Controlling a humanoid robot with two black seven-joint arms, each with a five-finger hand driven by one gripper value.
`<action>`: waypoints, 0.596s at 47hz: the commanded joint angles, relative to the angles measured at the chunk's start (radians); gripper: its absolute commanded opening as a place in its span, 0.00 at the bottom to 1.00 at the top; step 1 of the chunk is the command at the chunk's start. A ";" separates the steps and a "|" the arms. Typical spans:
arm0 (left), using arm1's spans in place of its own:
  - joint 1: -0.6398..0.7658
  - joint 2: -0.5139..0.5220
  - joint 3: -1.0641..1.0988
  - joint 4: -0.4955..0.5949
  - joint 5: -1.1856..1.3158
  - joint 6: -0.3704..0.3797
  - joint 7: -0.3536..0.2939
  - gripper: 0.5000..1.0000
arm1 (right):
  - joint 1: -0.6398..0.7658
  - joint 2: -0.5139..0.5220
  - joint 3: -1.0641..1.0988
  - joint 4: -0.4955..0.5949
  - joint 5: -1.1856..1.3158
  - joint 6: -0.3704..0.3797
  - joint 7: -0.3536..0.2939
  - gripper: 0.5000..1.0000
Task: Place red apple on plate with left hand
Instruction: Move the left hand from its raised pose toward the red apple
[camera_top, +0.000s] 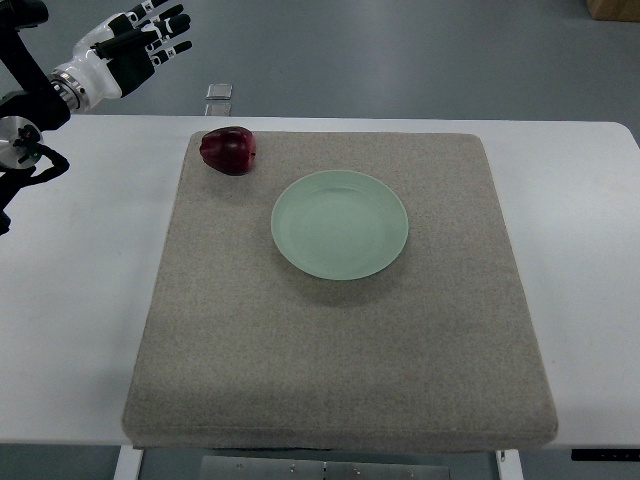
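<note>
Left hand (140, 42) raised at eleven o'clock, fingers spread and empty, forearm entering from nine o'clock edge.

**Robotics lab or test room**

Looks like a lab rather than a home. Plain white table (80, 300) on a smooth grey floor (400, 60). Grey felt mat (340, 350) laid squarely on top as a staged work area. Cardboard box (612, 8) beyond the table's far right corner.

The red apple (229, 150) — dark, glossy — sits on its own, right of and below the raised left hand (140, 40), well apart from it. The plate (340, 224) — pale green, round — lies farther right, near the apple, not touching.
</note>
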 joint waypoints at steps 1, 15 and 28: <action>-0.039 0.011 0.009 0.030 0.020 -0.014 0.000 1.00 | 0.000 0.000 0.000 0.000 0.000 0.000 0.000 0.86; -0.092 0.031 -0.001 0.055 0.708 -0.108 0.000 0.99 | 0.000 0.000 0.000 0.000 0.000 0.000 0.000 0.86; -0.089 0.022 0.009 0.009 1.196 -0.100 -0.086 0.99 | 0.000 0.000 0.000 0.000 0.000 0.000 0.000 0.86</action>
